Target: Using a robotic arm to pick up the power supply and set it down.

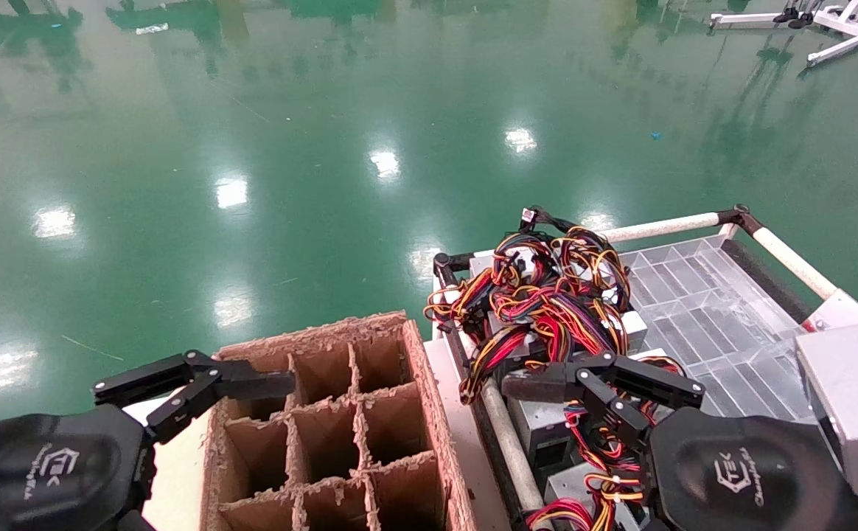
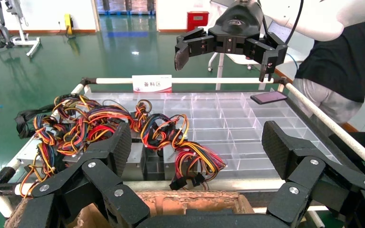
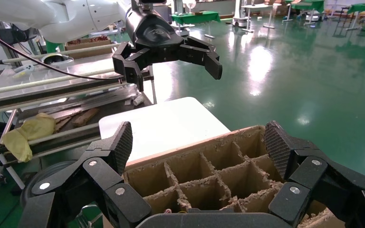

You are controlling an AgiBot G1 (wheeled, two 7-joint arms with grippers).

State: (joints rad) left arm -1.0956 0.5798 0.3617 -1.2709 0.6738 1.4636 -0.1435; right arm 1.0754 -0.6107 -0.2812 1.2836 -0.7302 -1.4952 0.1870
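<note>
Several grey power supplies with tangled wire bunches lie in the cart (image 1: 661,226). One power supply (image 2: 190,152) with mainly red and yellow-orange wires sits by the cart's near rail. Its wires (image 1: 499,346) drape over that rail. My right gripper (image 1: 598,380) hovers well above these boxes, open, with nothing between its fingers; it shows high over the cart in the left wrist view (image 2: 223,61). My left gripper (image 1: 193,380) hangs open and empty over the left side of the cardboard box. The right wrist view shows that left gripper (image 3: 173,73) far off, beyond the box.
A cardboard box (image 1: 429,383) with divider cells stands on a white table (image 3: 161,123) between the arms. A clear compartment tray (image 1: 694,310) fills the cart's right part, with a dark phone (image 2: 268,97) on it. A person in black (image 2: 342,57) stands beyond the cart.
</note>
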